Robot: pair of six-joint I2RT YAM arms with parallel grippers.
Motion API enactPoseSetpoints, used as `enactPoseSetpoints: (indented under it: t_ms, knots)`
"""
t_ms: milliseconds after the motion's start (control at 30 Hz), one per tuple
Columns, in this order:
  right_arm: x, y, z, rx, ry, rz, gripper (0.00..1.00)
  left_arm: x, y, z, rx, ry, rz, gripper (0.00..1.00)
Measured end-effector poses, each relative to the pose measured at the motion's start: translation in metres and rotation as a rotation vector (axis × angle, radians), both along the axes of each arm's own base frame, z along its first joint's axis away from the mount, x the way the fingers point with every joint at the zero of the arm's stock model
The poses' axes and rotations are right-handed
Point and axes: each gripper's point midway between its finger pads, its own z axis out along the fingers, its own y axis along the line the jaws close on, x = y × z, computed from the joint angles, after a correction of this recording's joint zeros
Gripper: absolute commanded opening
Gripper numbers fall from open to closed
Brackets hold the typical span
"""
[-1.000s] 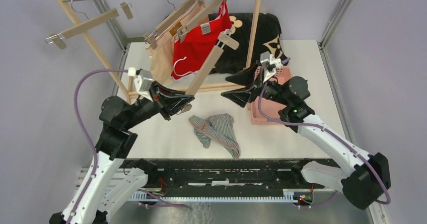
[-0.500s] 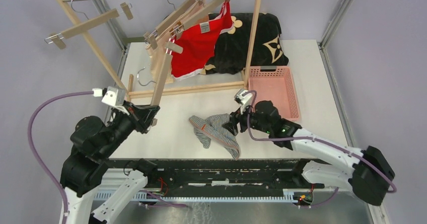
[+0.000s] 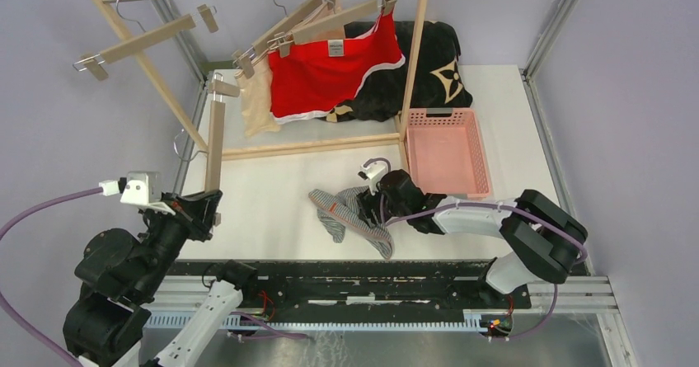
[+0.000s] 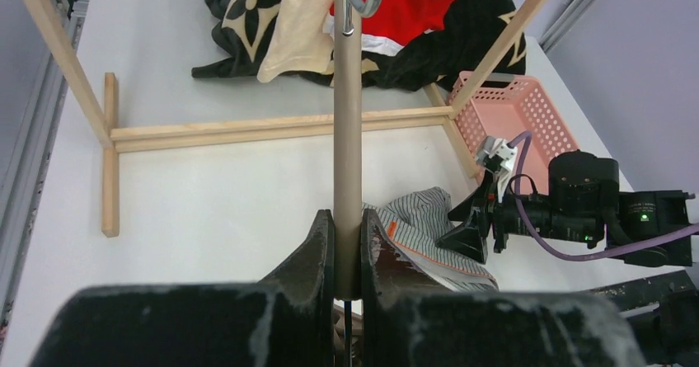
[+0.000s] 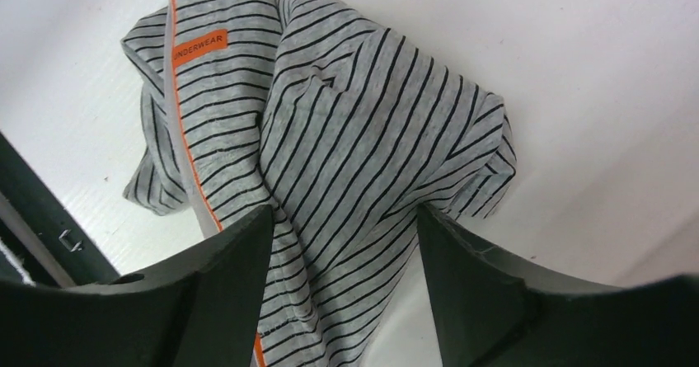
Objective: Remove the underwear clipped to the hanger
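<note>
The grey-and-white striped underwear [image 3: 353,214] is lying crumpled on the white tabletop [image 3: 272,194], its orange-edged waistband showing. The bright red underwear [image 3: 330,74] with white trim is hanging spread from 2 clips on a wooden hanger [image 3: 334,22]. The pale beige underwear [image 3: 257,107] is hanging just left of it. 1 bare hanger [image 3: 215,136] is held in the air by the left gripper.

Wooden hanger [image 4: 347,128] in left tool [image 4: 347,223]
</note>
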Motion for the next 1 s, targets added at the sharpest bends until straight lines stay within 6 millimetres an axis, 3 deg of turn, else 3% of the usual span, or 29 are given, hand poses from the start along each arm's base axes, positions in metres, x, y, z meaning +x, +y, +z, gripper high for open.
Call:
enactPoseSetpoints:
  t_ms: [100,233,367,600,667,733,867,1000]
  knots:
    - [0.003,0.002,-0.006,-0.006,0.001,-0.007,0.55,-0.001,0.005,-0.002,0.009,0.008,0.023,0.03]
    - [0.007,0.004,-0.023,-0.039,0.020,-0.017,0.31,0.001,0.025,-0.006,0.061,0.028,0.129,0.03]
    - [0.016,0.015,-0.024,-0.041,0.021,-0.015,0.05,0.006,0.046,-0.012,0.130,0.061,0.238,0.06]
    - [0.013,0.016,-0.015,-0.033,0.028,0.000,0.01,0.019,0.061,-0.020,0.256,0.120,0.317,0.08]
    - [0.012,0.015,0.002,-0.017,0.009,0.005,0.01,0.029,0.059,-0.022,0.299,0.146,0.311,0.08]
    - [0.014,0.015,0.033,0.018,-0.036,0.008,0.01,0.045,0.054,-0.026,0.356,0.189,0.299,0.08]
    - [0.028,0.018,0.130,0.135,-0.210,-0.005,0.01,0.083,0.033,-0.029,0.463,0.278,0.236,0.07]
    - [0.038,0.003,0.224,0.240,-0.405,-0.065,0.01,0.111,0.021,-0.011,0.503,0.283,0.221,0.07]
